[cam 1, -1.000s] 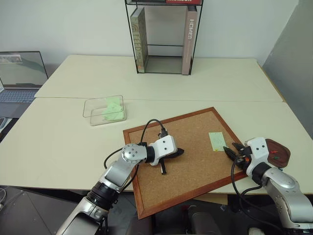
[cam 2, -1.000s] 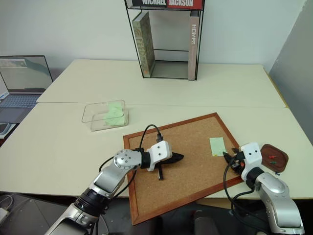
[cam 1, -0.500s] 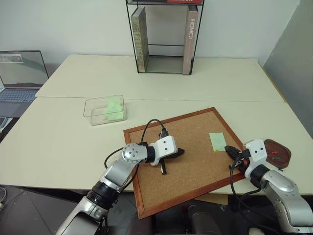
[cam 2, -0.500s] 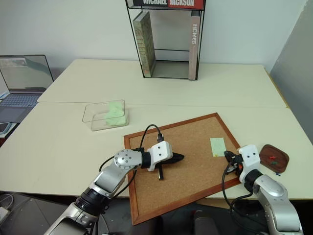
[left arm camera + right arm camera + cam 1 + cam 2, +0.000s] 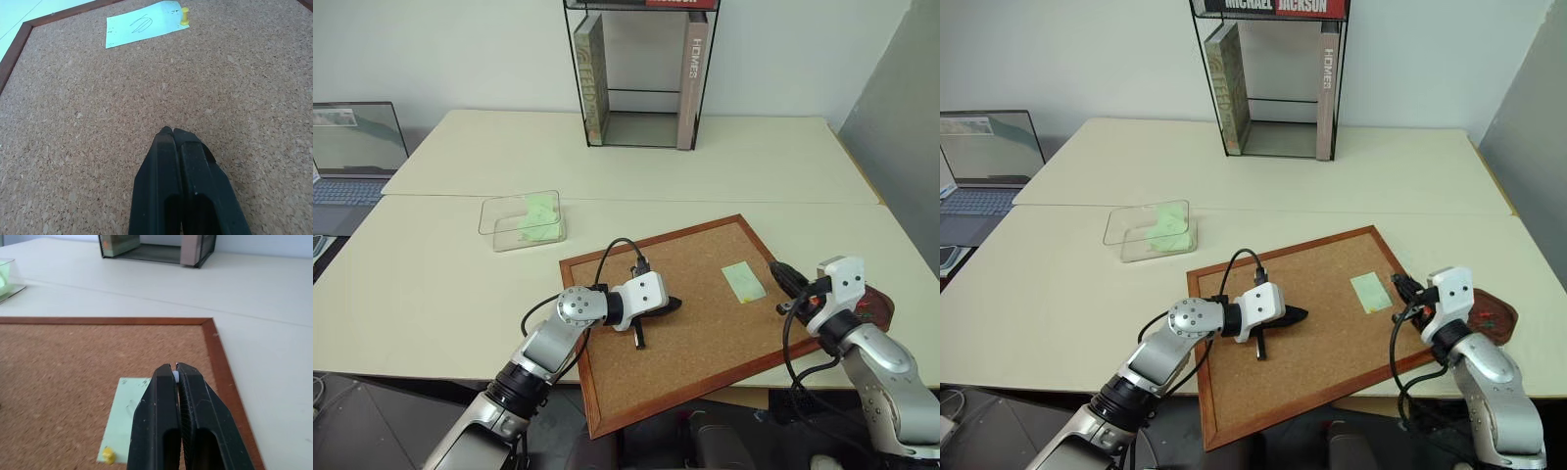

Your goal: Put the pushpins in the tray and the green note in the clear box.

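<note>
My right gripper (image 5: 175, 375) is pinched shut on a tiny pale pushpin right above the green note (image 5: 126, 415), which lies flat on the corkboard (image 5: 690, 294) with a yellow pin (image 5: 108, 455), while my left gripper (image 5: 672, 304), further off, is shut and empty.

Pale green note (image 5: 743, 282) lies flat on the corkboard (image 5: 695, 343) (1 yellow pushpin (image 5: 185, 16) at its corner).

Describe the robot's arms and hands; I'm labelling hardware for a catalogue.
Both arms are silver-grey metal with black joints and looping black cables. Each white wrist housing carries a hand of two tapered black fingers: left hand, right hand. The left arm has a round silver joint disc.
</note>
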### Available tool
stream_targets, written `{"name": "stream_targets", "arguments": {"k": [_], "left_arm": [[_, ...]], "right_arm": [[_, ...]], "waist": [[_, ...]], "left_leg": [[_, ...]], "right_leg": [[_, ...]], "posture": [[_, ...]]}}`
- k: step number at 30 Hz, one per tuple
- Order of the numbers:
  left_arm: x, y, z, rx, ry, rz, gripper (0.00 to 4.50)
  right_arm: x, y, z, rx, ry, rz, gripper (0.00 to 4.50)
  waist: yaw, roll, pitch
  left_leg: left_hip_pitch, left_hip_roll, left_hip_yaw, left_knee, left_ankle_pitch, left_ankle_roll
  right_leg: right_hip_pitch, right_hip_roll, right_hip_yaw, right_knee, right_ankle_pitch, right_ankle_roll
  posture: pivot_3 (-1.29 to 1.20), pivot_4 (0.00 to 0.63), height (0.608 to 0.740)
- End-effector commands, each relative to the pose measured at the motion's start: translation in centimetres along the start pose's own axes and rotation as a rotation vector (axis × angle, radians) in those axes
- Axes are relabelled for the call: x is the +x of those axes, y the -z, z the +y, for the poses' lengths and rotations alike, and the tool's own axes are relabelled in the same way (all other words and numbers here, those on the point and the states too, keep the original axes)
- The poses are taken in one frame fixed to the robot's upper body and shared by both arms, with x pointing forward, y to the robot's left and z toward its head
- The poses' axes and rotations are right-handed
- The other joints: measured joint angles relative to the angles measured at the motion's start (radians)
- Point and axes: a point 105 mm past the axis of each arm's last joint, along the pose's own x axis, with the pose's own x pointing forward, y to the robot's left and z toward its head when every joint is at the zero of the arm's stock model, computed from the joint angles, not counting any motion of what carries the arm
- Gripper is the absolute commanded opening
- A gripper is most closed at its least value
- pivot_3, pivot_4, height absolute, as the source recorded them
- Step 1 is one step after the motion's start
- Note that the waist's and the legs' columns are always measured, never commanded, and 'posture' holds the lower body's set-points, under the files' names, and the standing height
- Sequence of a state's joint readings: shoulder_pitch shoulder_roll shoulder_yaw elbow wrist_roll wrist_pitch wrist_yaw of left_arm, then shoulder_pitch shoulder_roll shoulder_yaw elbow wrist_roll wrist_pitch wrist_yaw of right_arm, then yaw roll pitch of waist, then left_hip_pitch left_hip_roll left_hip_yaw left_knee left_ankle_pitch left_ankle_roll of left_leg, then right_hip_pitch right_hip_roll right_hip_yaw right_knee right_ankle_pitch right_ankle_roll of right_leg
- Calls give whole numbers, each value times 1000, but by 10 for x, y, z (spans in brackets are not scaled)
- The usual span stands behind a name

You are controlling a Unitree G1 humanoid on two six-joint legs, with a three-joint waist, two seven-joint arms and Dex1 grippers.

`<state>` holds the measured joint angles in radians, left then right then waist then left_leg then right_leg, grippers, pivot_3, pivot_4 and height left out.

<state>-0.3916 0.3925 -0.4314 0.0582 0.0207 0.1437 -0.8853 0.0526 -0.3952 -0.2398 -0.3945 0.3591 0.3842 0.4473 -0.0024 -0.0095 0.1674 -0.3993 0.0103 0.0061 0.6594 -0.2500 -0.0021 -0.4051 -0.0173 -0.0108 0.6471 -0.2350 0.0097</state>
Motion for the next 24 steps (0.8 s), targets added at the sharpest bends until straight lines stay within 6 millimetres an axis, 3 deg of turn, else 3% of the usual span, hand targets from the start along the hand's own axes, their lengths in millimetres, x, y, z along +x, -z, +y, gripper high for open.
{"name": "stream_targets", "arguments": {"k": [1, 8, 12, 19, 20, 24], "left_arm": [[-1, 30, -16, -50, 52, 113, 0], [0, 30, -19, -52, 57, 110, 0], [1, 29, -21, -51, 61, 106, 0], [1, 29, -22, -48, 65, 107, 0], [1, 29, -22, -47, 65, 107, 0], [1, 29, -22, -47, 66, 108, 0]], "right_arm": [[-8, -13, -23, -34, 78, -22, 27], [-41, 4, -87, -213, 329, 152, 27], [-57, 19, -103, -247, 385, 249, 27], [-63, 32, -109, -237, 414, 314, 27], [-63, 34, -109, -233, 417, 321, 472], [-63, 39, -109, -216, 422, 348, 1173]], "waist": [[0, 0, 0], [0, 0, 0], [0, 0, 0], [-1, 1, -1], [-1, 1, -1], [-1, 1, -1]], "left_leg": [[0, 0, 0, 0, 0, 0], [0, 0, 1, 0, 0, 0], [0, 0, 1, -1, 0, 0], [0, 0, 1, -1, 0, 0], [0, 0, 1, -1, 0, 0], [0, 0, 1, -1, 0, 0]], "right_leg": [[0, 0, 0, 0, 0, 0], [0, 0, 0, 0, 0, 0], [0, 0, 0, 0, 0, 0], [0, 0, 1, 0, 0, 0], [0, 0, 0, -1, 0, 0], [0, 0, 0, -1, 0, 0]], "posture": [[0, 150, 740], [0, 150, 740], [0, 150, 740], [0, 150, 740], [0, 150, 740], [0, 150, 740]]}}
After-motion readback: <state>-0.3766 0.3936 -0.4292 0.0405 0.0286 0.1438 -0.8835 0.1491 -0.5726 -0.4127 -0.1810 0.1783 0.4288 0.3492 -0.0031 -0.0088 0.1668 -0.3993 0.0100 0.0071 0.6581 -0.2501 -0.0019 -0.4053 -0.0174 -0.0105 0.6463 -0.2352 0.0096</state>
